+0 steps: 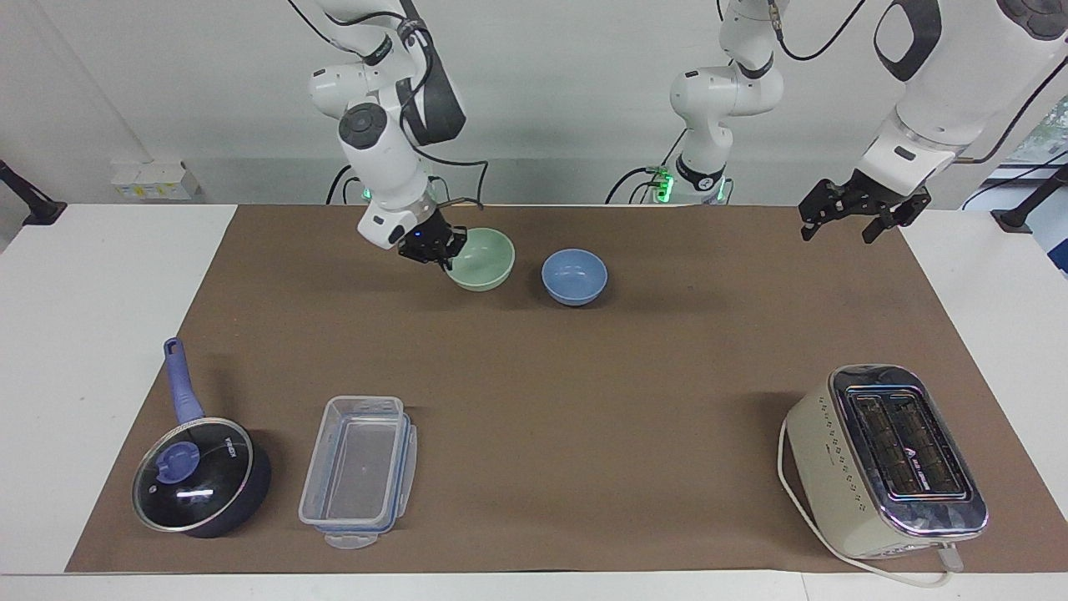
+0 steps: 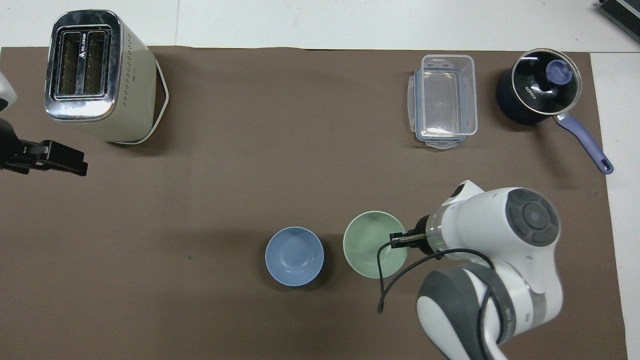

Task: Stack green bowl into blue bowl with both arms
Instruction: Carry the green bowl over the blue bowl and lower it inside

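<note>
Right tool grasping the green bowl beside the blue bowl; left tool waiting, released.

Facing view: the right tool (image 1: 442, 248) is clenched on the rim of the green bowl (image 1: 481, 260), which hangs raised over the brown mat (image 1: 584, 401), just beside the blue bowl (image 1: 574, 276) on the right arm's side, apart from it. The left tool (image 1: 843, 219) hangs with fingers spread over the mat's edge at the left arm's end of the bench.
Overhead view: the right tool (image 2: 400, 240) grips the green bowl (image 2: 367, 247) at the rim edge away from the blue bowl (image 2: 294, 256). The left tool (image 2: 60, 159) sits near the toaster (image 2: 95, 75).
</note>
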